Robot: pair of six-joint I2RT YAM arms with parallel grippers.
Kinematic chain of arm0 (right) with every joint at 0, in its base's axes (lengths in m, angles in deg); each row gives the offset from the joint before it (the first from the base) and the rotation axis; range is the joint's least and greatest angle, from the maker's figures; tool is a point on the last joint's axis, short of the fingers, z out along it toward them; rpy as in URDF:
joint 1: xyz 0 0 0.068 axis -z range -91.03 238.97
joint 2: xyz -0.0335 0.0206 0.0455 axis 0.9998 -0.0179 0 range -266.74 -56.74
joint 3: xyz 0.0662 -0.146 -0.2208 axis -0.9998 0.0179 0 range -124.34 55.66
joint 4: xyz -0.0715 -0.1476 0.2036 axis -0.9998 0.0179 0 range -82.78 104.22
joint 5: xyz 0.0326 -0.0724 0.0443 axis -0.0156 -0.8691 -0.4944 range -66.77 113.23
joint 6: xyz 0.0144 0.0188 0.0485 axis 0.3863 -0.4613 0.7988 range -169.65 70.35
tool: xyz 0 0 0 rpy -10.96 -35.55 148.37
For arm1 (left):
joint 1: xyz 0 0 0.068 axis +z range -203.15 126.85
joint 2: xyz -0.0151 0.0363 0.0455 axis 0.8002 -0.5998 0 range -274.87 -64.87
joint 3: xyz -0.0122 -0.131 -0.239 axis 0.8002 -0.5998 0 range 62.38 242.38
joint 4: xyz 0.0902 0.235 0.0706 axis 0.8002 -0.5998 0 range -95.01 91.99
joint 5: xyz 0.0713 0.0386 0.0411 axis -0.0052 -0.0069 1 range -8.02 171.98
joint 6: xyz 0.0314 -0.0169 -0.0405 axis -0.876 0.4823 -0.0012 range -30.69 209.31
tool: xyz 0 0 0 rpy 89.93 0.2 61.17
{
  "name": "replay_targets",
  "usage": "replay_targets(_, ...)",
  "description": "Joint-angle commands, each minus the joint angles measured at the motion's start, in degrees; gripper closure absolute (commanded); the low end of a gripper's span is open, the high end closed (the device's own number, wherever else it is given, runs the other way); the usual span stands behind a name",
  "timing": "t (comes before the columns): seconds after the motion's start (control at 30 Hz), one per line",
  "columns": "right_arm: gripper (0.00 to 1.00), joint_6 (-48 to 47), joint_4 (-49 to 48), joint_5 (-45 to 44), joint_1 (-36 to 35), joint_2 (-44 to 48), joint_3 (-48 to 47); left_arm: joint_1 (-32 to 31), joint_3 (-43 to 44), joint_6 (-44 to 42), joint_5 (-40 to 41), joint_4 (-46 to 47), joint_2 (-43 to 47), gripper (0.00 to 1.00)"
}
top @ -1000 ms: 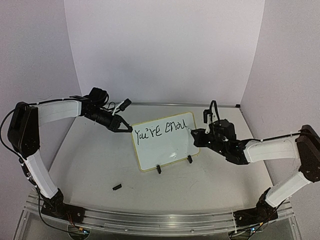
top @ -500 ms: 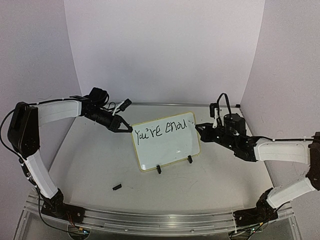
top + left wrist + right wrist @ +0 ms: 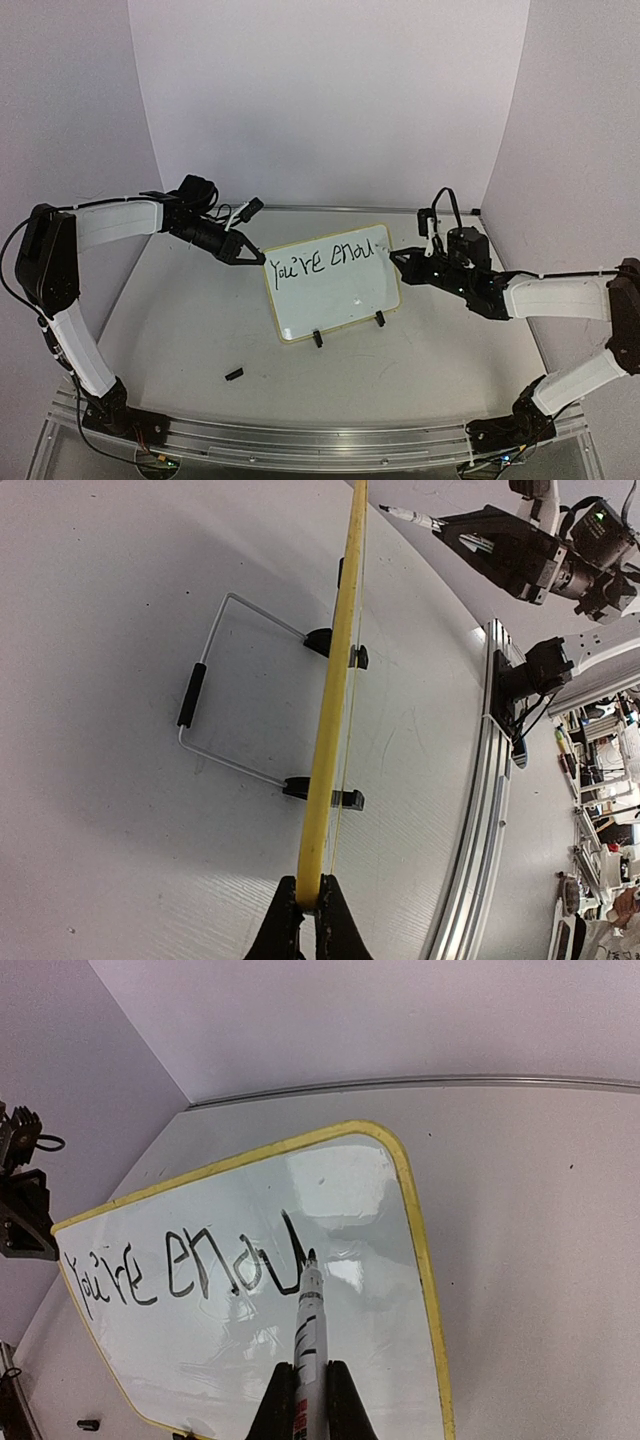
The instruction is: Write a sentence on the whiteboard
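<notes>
You have "You're enou" in thin black handwriting (image 3: 320, 262) on the small yellow-rimmed whiteboard (image 3: 340, 298); the word looks unfinished. Your left gripper (image 3: 308, 915) clamps its left rim, and your right gripper (image 3: 310, 1392) grips the white marker (image 3: 309, 1315).

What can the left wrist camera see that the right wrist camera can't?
Only the left wrist view shows the wire stand behind the whiteboard and its black clip feet. Only the right wrist view shows the sentence, reading "You're enou", with the marker tip at the last letter. Both show the whiteboard's yellow rim, the marker in the right gripper, and the table.
</notes>
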Motion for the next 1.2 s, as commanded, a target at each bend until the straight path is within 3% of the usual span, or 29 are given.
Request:
replay_targets(0.0,1.0,-0.2,-2.6,-0.8,0.4,-1.9,-2.6,-1.4,1.3,-2.8,3.8,-1.8,0.7,1.0)
replay_targets(1.17,1.0,-0.9,-3.0,0.1,0.6,-2.8,1.2,-1.4,1.4,-3.0,4.0,-1.9,0.3,1.0)
